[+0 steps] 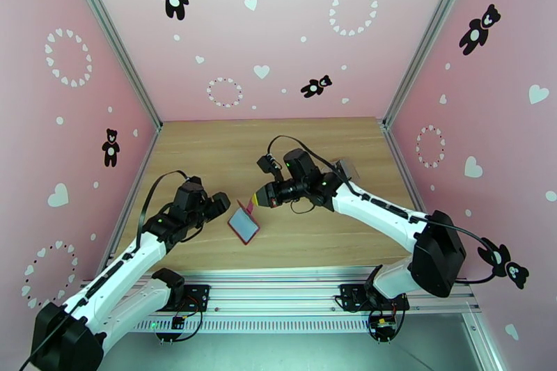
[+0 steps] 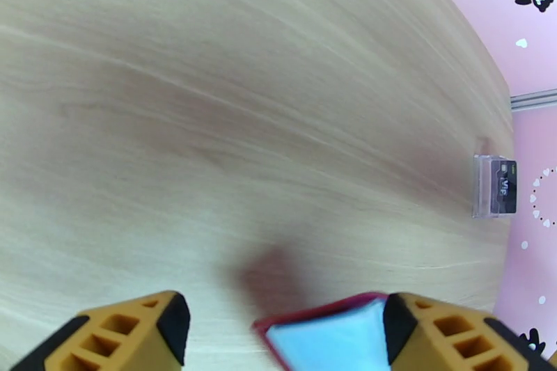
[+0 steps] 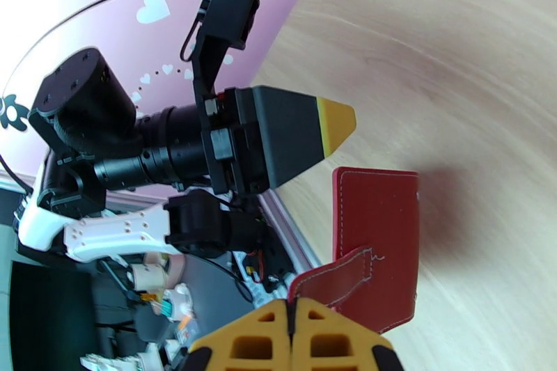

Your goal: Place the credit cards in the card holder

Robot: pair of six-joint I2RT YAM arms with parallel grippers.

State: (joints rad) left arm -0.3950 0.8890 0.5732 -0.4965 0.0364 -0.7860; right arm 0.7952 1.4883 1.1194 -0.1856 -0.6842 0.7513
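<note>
Card holder (image 1: 244,225): we see it held open above the wooden table (image 1: 209,150), with its pale lining up and a red rim.
Right gripper (image 1: 256,200): at 1 o'clock of the holder. Its jaws are pressed together on the holder's red snap tab (image 3: 334,280), which is lifted off the wood.
Left gripper (image 1: 221,204): at 10 o'clock of the holder, with its jaws spread wide and nothing between them. In its wrist view the orange fingers (image 2: 139,327) flank the holder's corner, and the right one is just beside it.
Clear case (image 2: 482,184): far off at 2 o'clock of the holder, by the right wall.
Credit card (image 2: 503,186): dark, and it sits inside the clear case.
Writing: we read "VIP" in white on that card; the smaller print is too small for us to read.
</note>
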